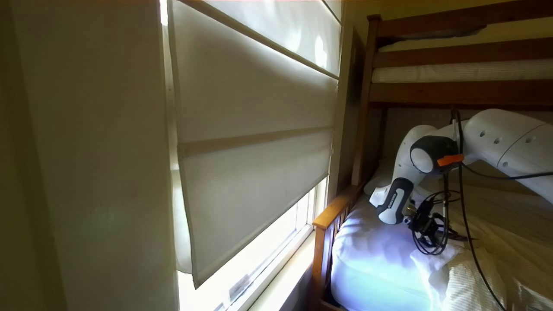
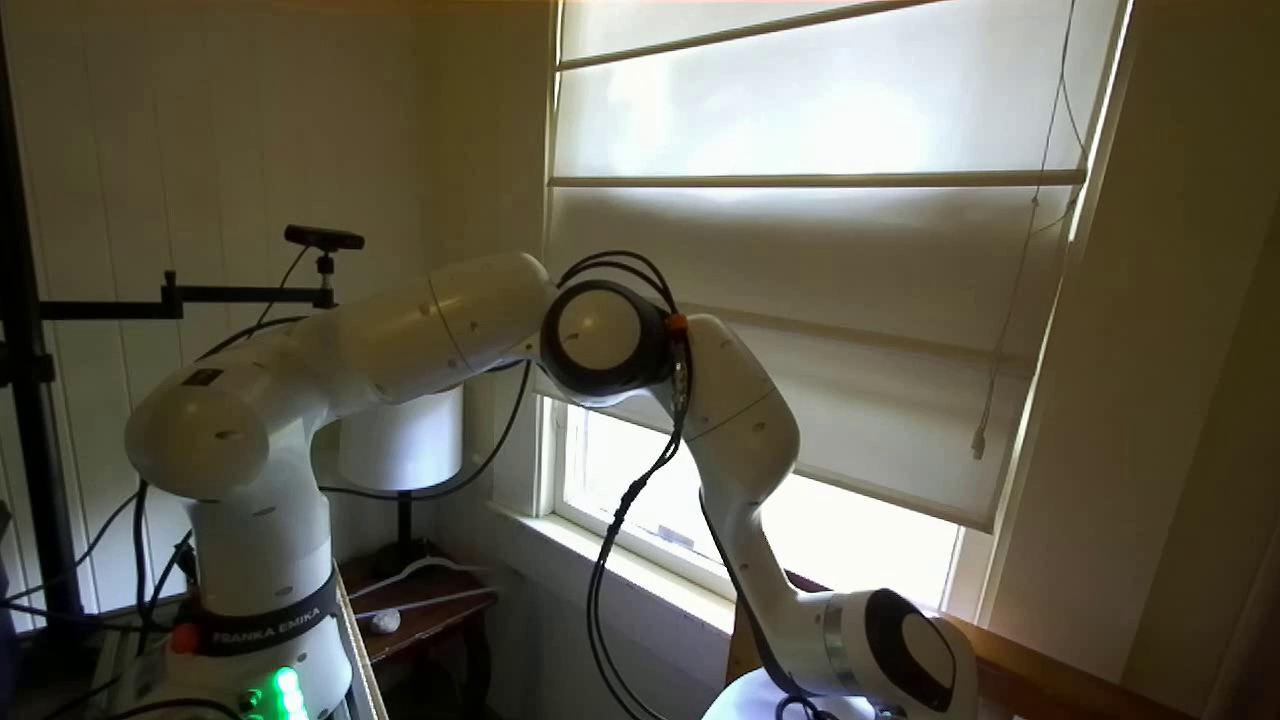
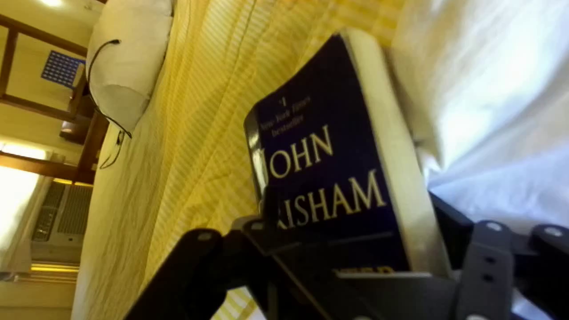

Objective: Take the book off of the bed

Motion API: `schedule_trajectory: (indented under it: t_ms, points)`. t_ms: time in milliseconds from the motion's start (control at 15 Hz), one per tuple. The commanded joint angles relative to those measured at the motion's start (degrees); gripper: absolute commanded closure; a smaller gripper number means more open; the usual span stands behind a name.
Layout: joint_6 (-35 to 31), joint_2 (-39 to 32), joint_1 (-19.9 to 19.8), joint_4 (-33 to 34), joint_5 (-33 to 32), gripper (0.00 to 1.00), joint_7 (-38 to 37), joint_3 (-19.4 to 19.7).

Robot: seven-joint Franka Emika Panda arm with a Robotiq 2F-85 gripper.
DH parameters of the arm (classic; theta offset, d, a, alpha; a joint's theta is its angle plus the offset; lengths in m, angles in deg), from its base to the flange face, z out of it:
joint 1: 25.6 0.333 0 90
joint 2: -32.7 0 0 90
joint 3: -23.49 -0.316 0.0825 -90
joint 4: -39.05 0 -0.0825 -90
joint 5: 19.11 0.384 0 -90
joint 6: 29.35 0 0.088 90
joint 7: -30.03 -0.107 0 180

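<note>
The book [image 3: 320, 146] has a dark blue cover with gold lettering reading "John" and part of a surname. In the wrist view it lies tilted, cover toward the camera, pale page edge on the right. My gripper [image 3: 351, 200] has its black fingers wide apart, one on each side of the book's lower part. The left finger covers part of the cover; the right finger is partly behind the page edge. The lower end is hidden by the gripper. In an exterior view the gripper [image 1: 432, 231] is low over the bed [image 1: 371, 246]; a dark sliver beside it looks like the book.
The bed's wooden end rail [image 1: 335, 209] and upper bunk rails [image 1: 458, 93] are near the arm. Rumpled white bedding [image 3: 511, 89] and a yellow striped cover [image 3: 209, 133] surround the book. A pillow [image 3: 133, 58] lies beyond. A window blind [image 2: 800, 260] hangs behind the arm; loose cables [image 1: 464, 203] dangle by the wrist.
</note>
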Motion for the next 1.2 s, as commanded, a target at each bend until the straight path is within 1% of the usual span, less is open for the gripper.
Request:
schedule_trajectory:
  t_ms: [0, 133, 333, 467, 533, 733, 800, 933, 1133]
  points:
    - [-10.19, 1.25, 0.7, -2.73, -3.9, 0.55, 3.45, 1.47]
    - [-16.08, 2.15, 1.46, -4.77, -6.45, 0.69, 4.34, 2.19]
    - [-24.04, 4.82, 3.67, -10.27, -12.03, 0.88, 3.33, 3.72]
    - [-28.8, 8.25, 6.25, -16.61, -16.92, 0.91, 0.49, 5.4]
    - [-31.21, 9.95, 7.75, -19.84, -19.87, 0.91, -1.52, 6.52]
    - [-38.74, 14.82, 12.71, -29.1, -31.05, 0.91, -10.1, 10.38]
    - [-41.44, 16.56, 14.76, -32.32, -35.72, 0.91, -13.99, 12.05]
    - [-48.45, 18.66, 20.96, -38.01, -44.22, 0.91, -22.13, 18.05]
    - [-58.46, 19.16, 31.1, -41.87, -57.56, 0.91, -33.58, 28.67]
